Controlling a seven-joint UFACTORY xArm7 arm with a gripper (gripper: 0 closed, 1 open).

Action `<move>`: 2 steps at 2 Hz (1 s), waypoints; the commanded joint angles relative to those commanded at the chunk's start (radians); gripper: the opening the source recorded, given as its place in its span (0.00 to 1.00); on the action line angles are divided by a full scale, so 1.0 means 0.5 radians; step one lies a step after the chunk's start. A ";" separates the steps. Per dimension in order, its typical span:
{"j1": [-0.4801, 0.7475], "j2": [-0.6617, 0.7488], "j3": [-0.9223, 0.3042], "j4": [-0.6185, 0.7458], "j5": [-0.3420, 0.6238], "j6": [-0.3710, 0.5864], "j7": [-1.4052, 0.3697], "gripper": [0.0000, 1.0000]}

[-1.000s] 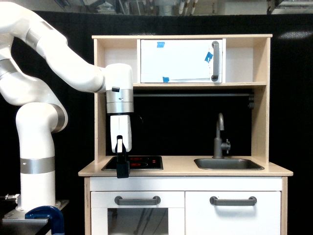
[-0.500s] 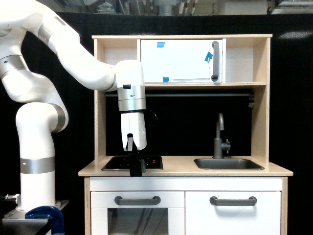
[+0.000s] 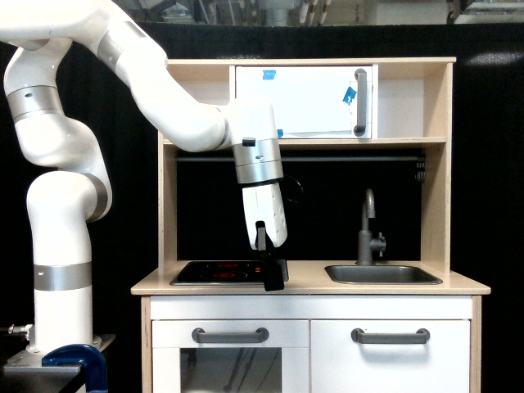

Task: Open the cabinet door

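Sweeping across the stove top toward the exterior view's right over the last second, the gripper (image 3: 273,278) now hangs near the countertop's middle, though whether its fingers are together or apart is unclear. The cabinet door (image 3: 391,364) sits closed below right, its grey bar handle (image 3: 390,336) ungrasped.

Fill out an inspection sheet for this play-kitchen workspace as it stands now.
Surface: light wooden countertop with black hob and grey sink with tap.
Job's things: plain white cabinet door, lower right, grey horizontal bar handle, shut.
Clutter: nothing seen.
Grippers: black gripper pointing down at the counter's front edge, left of the sink; open or shut unclear.
Cables: nothing seen.
Surroundings: windowed door; upper taped door; black backdrop.
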 joint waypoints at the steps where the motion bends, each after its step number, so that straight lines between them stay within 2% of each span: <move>1: 0.067 0.492 -0.082 0.483 0.184 0.105 -0.618 1.00; 2: -0.037 0.814 -0.061 0.858 0.674 0.188 -1.127 1.00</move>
